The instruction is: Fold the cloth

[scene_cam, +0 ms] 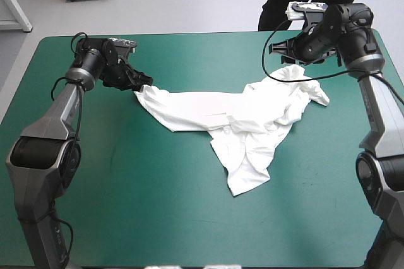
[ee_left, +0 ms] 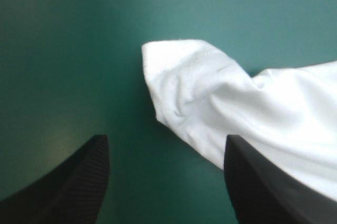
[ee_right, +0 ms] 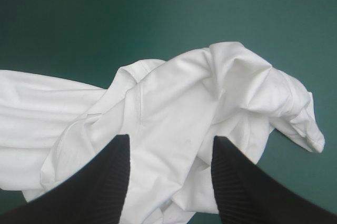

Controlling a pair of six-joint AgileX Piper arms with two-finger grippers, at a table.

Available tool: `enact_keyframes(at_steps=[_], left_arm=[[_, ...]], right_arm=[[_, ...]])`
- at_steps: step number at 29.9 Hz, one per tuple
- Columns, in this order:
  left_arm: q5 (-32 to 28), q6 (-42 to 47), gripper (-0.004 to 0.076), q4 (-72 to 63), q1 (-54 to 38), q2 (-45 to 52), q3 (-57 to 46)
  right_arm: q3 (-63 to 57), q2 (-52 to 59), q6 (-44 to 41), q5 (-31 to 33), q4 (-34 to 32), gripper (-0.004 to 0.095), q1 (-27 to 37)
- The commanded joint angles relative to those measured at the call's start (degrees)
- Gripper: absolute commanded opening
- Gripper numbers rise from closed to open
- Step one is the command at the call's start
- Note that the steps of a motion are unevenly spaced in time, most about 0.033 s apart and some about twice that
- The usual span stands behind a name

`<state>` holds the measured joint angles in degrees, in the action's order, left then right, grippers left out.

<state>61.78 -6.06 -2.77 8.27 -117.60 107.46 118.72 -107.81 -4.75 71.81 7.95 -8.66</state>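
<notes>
Item: white short-sleeved cotton T-shirt (scene_cam: 240, 117), crumpled and stretched out on the teal-green table cover (scene_cam: 158, 206), spanning from one gripper to the other. Left gripper (scene_cam: 136, 79), two broad black fin-shaped fingers: jaws released and standing wide apart, gripping nothing, with a hemmed end of the T-shirt (ee_left: 210, 92) just ahead of the gap and the cloth running close beside one finger. Right gripper (scene_cam: 293, 51): jaws likewise released, poised over the bunched end, with white cloth (ee_right: 174, 119) showing between and ahead of them.
</notes>
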Motion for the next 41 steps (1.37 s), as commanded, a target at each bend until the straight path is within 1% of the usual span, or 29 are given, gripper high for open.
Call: enact_keyframes(at_steps=[1,7,10,11,13,15,17,18,22,25,27,29,36,38,41], left_arm=[[-1.72,0.53,0.0453,-0.91,0.00,0.78,1.84],[-2.22,0.53,0.0452,-1.85,0.00,-2.63,3.83],[-3.72,0.53,0.0447,-2.24,0.00,-3.56,4.69],[-4.88,0.53,0.0428,-2.24,0.00,-3.64,4.77],[-6.40,0.53,0.0356,-2.24,0.00,-3.77,4.77],[-6.85,0.53,0.0194,-2.24,0.00,-3.77,4.77],[-6.55,0.01,-0.0015,-2.24,0.00,-3.77,4.77],[-6.27,-0.43,-0.0002,-2.24,0.00,-3.77,4.77],[-5.16,-0.64,-0.0009,-2.24,0.11,-3.77,4.77],[-3.92,-0.64,-0.0009,-2.24,0.11,-3.77,4.77],[-3.51,-0.64,-0.0009,-2.46,0.11,-3.66,4.77],[-3.20,-0.64,-0.0009,-2.46,0.11,-3.66,5.05],[-3.31,-0.39,-0.0009,-2.96,0.23,-3.66,5.17],[-3.41,-0.39,-0.0009,-3.51,0.23,-3.66,5.17],[-3.65,-0.64,-0.0009,-4.07,0.23,-3.66,5.17]], right_arm=[[1.85,3.20,0.46,-0.22,-0.37,0.0448,0.37],[1.85,3.20,0.46,-0.22,-0.97,0.0441,0.37],[1.85,3.20,0.46,-0.22,-0.97,0.0441,0.37],[1.85,3.11,0.46,-0.22,-1.02,0.0441,0.37],[1.85,3.11,0.46,-0.22,-1.16,0.0441,0.37],[1.85,3.11,0.46,-0.22,-1.16,0.0441,0.37],[1.85,3.11,0.46,-0.22,-1.16,0.0440,0.37],[1.85,3.11,0.46,-0.22,-1.16,0.0437,0.37],[1.85,3.22,0.46,-0.22,-0.74,0.0427,0.37],[1.40,4.46,1.34,-0.11,2.14,0.0427,0.37],[-0.29,6.34,2.79,-0.11,2.88,0.0427,0.04],[-3.41,8.83,2.80,-0.11,2.53,0.0427,-0.37],[-21.25,20.53,4.75,-0.21,3.79,0.0430,-0.52],[-25.41,22.98,5.47,-0.21,3.17,0.0433,-1.76],[-29.36,25.67,5.94,-0.21,2.40,0.0447,-5.55]])
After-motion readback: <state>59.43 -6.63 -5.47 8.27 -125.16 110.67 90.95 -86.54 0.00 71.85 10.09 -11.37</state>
